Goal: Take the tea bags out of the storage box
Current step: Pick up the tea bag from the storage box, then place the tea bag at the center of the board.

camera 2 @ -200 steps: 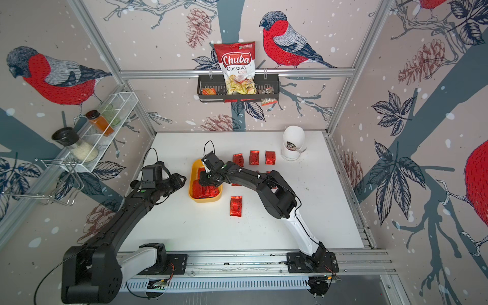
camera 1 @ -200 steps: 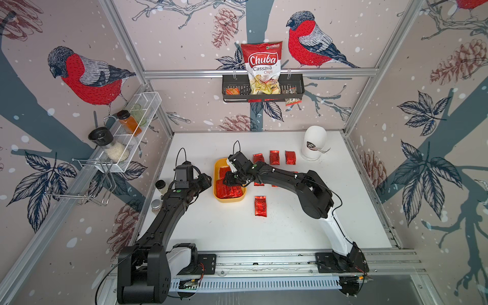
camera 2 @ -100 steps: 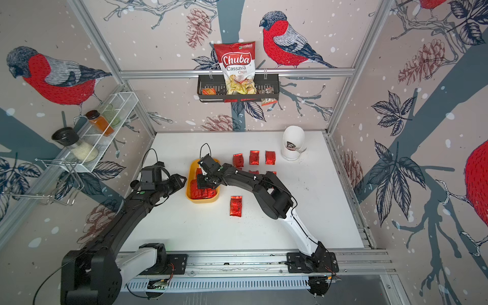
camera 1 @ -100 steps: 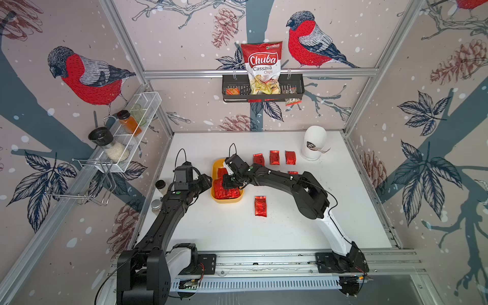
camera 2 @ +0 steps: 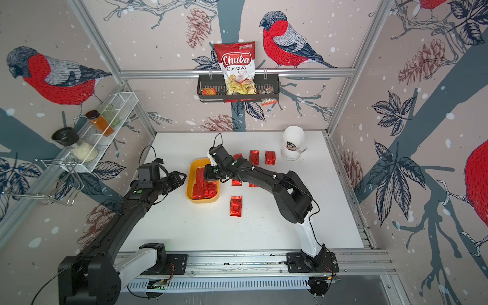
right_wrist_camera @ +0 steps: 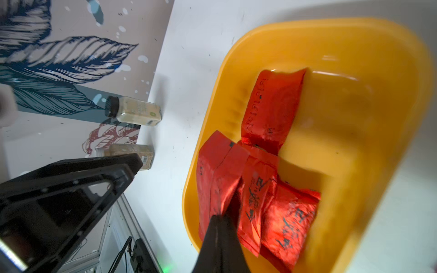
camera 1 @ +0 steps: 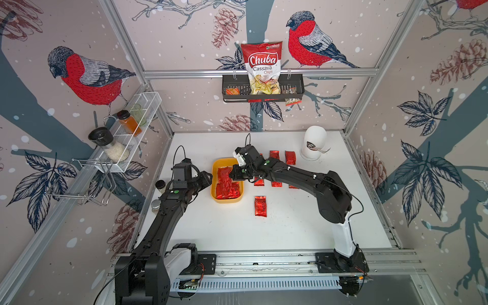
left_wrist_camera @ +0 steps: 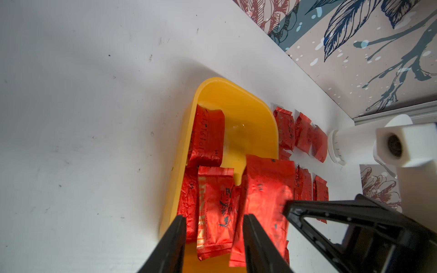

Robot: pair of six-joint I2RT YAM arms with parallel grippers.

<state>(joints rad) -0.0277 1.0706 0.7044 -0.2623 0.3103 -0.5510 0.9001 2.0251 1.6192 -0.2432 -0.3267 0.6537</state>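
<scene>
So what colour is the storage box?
The storage box is mustard yellow; right wrist view shows it best.

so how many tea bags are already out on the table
7 tea bags: three in the far row, three in the next row partly under the right arm, one alone in front. The arm may hide more.

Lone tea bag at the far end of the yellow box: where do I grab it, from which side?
Likely its far crimped end, from straight above. The lone tea bag lies flat, one long side along the box wall, near end touching other bags; the far end faces bare floor.
</scene>
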